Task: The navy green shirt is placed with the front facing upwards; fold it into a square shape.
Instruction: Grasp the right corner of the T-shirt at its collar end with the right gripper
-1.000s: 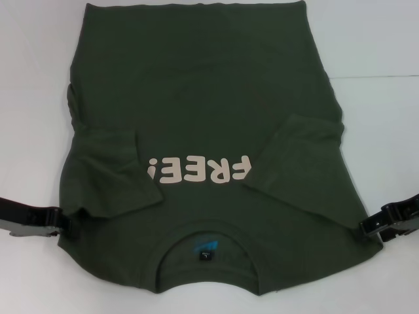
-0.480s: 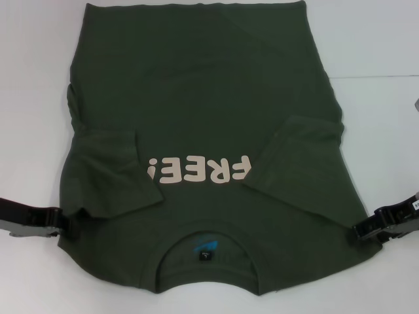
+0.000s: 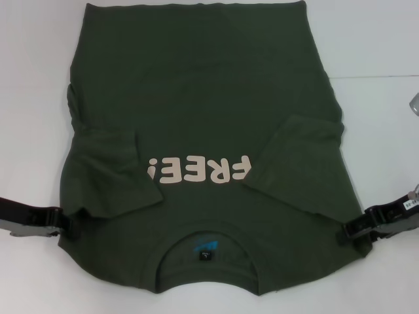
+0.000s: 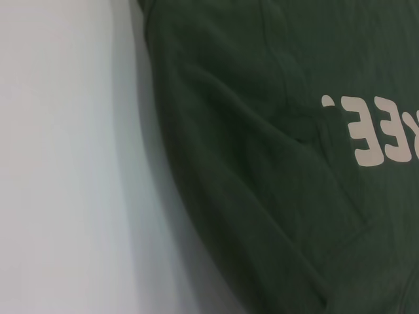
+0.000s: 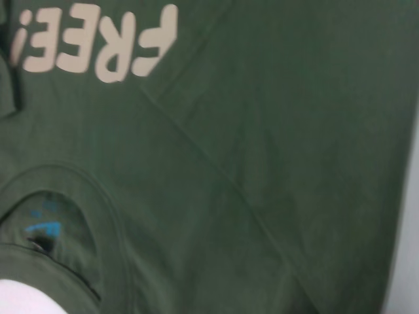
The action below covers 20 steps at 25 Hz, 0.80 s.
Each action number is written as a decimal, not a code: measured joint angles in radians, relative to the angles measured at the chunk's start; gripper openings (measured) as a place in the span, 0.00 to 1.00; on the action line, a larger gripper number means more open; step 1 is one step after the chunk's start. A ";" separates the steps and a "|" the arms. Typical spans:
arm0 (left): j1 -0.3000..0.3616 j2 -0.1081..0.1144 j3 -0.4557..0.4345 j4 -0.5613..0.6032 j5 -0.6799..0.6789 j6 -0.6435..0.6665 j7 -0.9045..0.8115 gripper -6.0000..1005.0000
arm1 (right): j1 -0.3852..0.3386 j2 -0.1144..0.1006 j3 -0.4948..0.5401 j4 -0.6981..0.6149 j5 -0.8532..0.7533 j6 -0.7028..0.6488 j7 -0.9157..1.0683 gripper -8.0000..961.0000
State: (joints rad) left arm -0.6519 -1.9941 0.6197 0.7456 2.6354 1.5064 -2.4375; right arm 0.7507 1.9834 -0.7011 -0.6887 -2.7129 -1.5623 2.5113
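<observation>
Left gripper [image 3: 65, 226] and right gripper [image 3: 344, 234] reach inward, low, opposite.

- A white table [image 3: 380, 52] filled the frame.
- The navy green shirt [image 3: 196, 98] lay flat across its centre, front up, both sleeves folded inward, collar toward the bottom edge of the frame.

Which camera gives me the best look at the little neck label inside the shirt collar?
The head view: the neck label sits whole and unobstructed inside the collar of the navy green shirt. The right wrist view catches it only partly, near the picture's edge. The left wrist view does not show it.
</observation>
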 joint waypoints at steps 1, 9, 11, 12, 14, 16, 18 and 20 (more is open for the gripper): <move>0.000 0.000 0.000 0.000 0.000 0.000 0.000 0.08 | -0.001 0.000 0.000 0.003 0.012 0.000 -0.002 0.77; -0.002 0.000 0.003 0.000 0.000 0.000 0.000 0.08 | 0.001 -0.003 -0.006 0.029 0.020 0.011 -0.003 0.76; -0.002 0.000 0.004 0.000 0.000 0.000 0.000 0.08 | 0.001 -0.004 -0.007 0.029 0.017 0.011 -0.003 0.76; -0.002 0.000 0.004 0.000 0.000 0.000 0.000 0.08 | 0.001 -0.006 -0.007 0.029 0.016 0.012 -0.003 0.76; -0.002 0.000 0.004 0.000 0.000 0.000 0.000 0.08 | 0.001 -0.010 -0.007 0.029 0.015 0.012 -0.002 0.75; -0.002 0.000 0.004 0.000 0.000 0.000 0.000 0.08 | 0.000 -0.014 -0.008 0.029 0.015 0.011 0.000 0.75; -0.002 0.000 0.003 0.000 0.000 0.000 0.000 0.08 | 0.000 -0.017 -0.008 0.029 0.009 0.007 0.004 0.75; -0.002 0.000 0.003 0.000 0.000 0.000 0.000 0.08 | 0.001 -0.017 -0.008 0.029 0.008 0.006 0.004 0.75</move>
State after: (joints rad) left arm -0.6538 -1.9941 0.6222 0.7455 2.6354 1.5064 -2.4375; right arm 0.7516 1.9667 -0.7090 -0.6596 -2.7049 -1.5564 2.5157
